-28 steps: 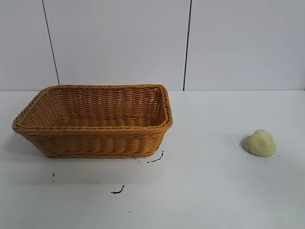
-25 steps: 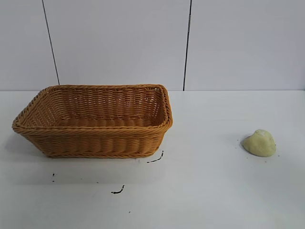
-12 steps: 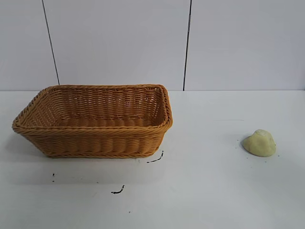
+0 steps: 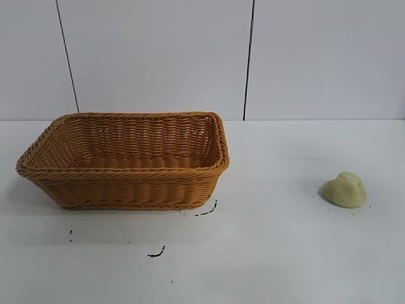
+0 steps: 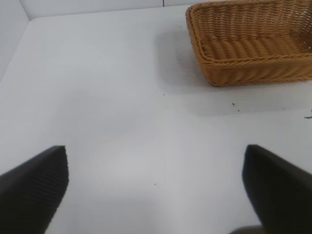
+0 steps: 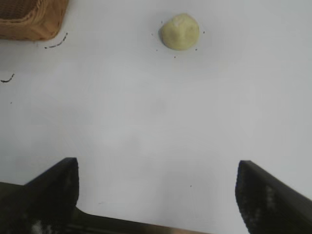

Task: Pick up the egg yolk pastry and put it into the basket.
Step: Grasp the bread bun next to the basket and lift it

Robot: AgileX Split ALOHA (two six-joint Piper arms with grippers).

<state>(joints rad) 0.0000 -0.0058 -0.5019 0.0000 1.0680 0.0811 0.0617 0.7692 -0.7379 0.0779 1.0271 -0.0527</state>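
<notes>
Light is bright, even and diffuse across the white surface (image 4: 285,253), with no glare. The basket (image 4: 126,161) throws a soft, faint shadow on the surface at its base and to its side, seen also from the left wrist. The pastry (image 4: 345,189) casts almost none. In both wrist views the dark pincer fingers (image 5: 34,187) (image 6: 265,195) at the edge are blurred, out of focus.

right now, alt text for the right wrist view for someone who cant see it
A pale pastry sits alone on the white table, ahead of the open right pincer. A corner of the wicker basket shows at the edge, apart from the pastry.
</notes>
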